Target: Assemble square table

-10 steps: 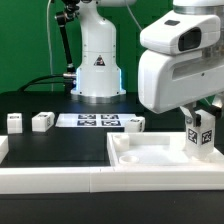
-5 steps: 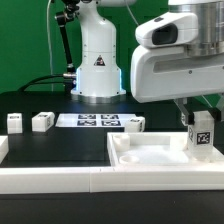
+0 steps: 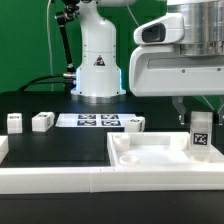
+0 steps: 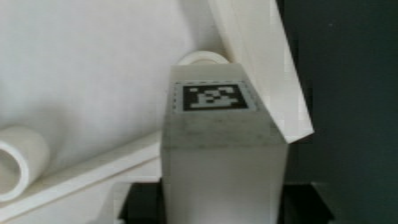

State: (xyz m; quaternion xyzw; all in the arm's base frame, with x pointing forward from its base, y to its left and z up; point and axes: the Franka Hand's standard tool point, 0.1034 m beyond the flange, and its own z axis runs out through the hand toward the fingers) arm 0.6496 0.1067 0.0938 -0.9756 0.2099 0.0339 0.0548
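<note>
The white square slab (image 3: 160,152) lies at the exterior view's right, against the white rail. My gripper (image 3: 202,118) hangs over the slab's right edge and is shut on a white tagged block leg (image 3: 202,133), held upright with its lower end at the slab. In the wrist view the leg (image 4: 222,130) stands between my black fingers (image 4: 139,203), its tag facing the camera, with the slab's raised rim (image 4: 249,45) beyond it. Three more tagged legs lie on the black surface: one (image 3: 14,122), a second (image 3: 42,121) and a third (image 3: 135,123).
The marker board (image 3: 90,121) lies flat in front of the robot base (image 3: 98,70). A long white rail (image 3: 60,178) edges the black work surface at the front. A green wall is behind.
The arm has turned my gripper in place. The leg in my gripper has stayed near the slab's right edge.
</note>
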